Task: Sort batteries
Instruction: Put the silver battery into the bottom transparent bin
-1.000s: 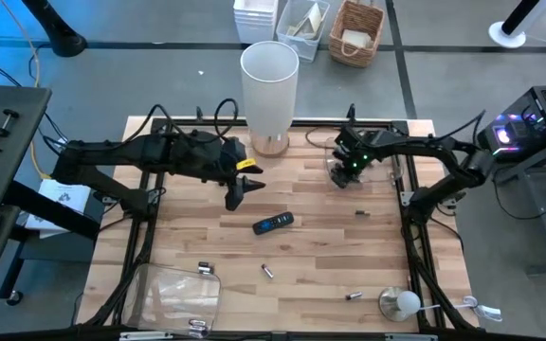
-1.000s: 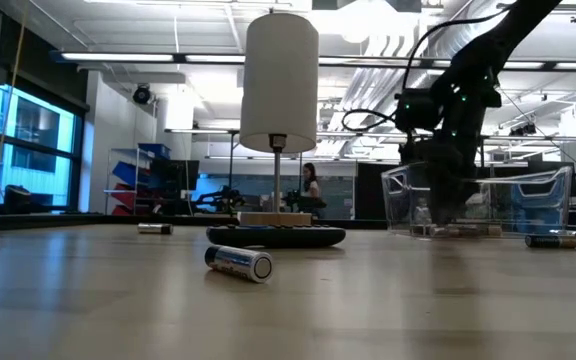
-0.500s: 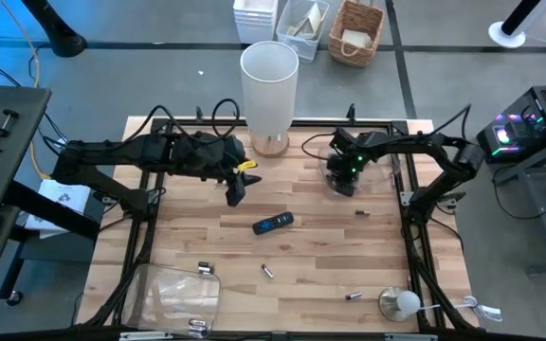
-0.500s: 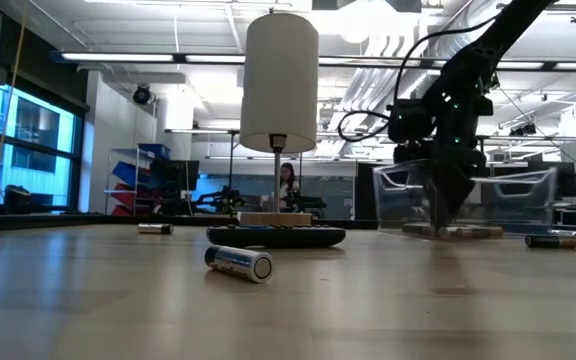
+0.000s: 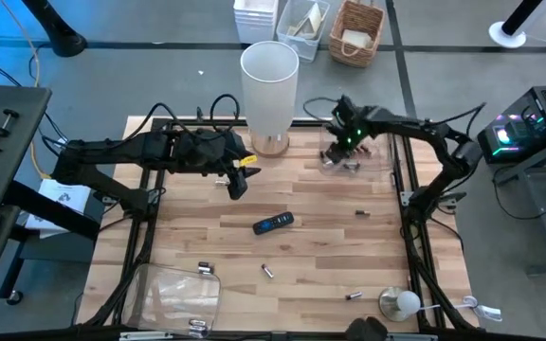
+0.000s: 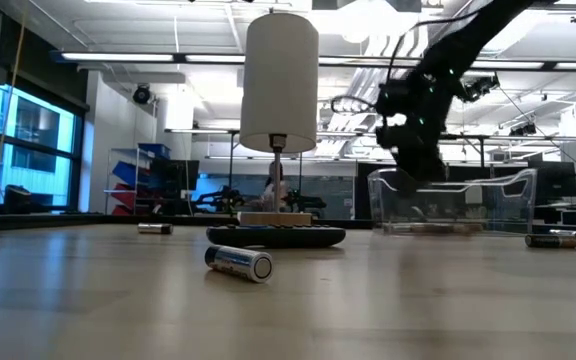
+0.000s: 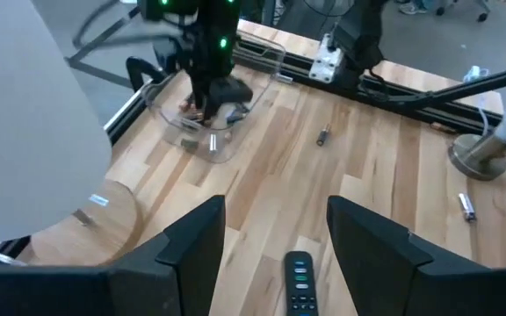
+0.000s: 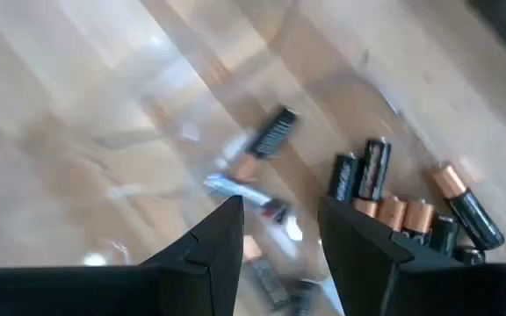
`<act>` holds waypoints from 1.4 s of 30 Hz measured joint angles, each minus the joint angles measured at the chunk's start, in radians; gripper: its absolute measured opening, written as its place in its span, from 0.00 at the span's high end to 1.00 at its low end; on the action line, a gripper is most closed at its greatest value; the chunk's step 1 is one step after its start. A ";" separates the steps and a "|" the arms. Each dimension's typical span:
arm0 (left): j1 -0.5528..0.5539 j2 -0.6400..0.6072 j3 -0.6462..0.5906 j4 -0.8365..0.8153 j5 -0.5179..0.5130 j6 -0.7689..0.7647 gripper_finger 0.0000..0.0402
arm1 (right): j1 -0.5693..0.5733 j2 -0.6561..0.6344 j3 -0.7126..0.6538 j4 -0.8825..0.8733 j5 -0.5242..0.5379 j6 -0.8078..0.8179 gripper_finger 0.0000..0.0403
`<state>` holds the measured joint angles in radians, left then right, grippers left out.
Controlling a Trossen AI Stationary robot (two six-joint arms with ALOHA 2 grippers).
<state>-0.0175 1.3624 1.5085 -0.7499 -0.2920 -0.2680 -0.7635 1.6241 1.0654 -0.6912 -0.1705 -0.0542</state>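
The left gripper [image 5: 237,185] hangs over bare wood left of the lamp [image 5: 270,85], fingers [image 7: 191,250] part-open with nothing between them. Loose batteries [image 5: 267,272] lie scattered on the near half of the table [image 5: 330,237], past the remote [image 5: 273,224]; more sit in the clear bin [image 5: 354,156] at the far edge. They look small, stiff, smooth and apt to roll, so pinch across the middle. The right gripper [image 5: 341,150] hovers over that bin, fingers [image 8: 213,250] part-open and empty. Mid-table offers open room; the bin walls crowd the right.
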 joint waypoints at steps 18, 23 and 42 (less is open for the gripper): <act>0.011 0.000 0.000 -0.013 0.000 -0.038 0.52 | 0.031 0.031 -0.057 0.093 -0.036 -0.334 0.64; 0.011 0.000 0.000 -0.035 0.002 -0.083 0.52 | 0.031 0.093 -0.089 0.135 -0.038 -0.459 0.64; 0.010 0.000 0.000 -0.077 -0.035 -0.097 0.52 | 0.045 0.191 -0.081 0.114 -0.044 -0.654 0.92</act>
<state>-0.0071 1.3628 1.5085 -0.8270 -0.3270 -0.3648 -0.7185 1.8155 0.9844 -0.5771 -0.2140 -0.7086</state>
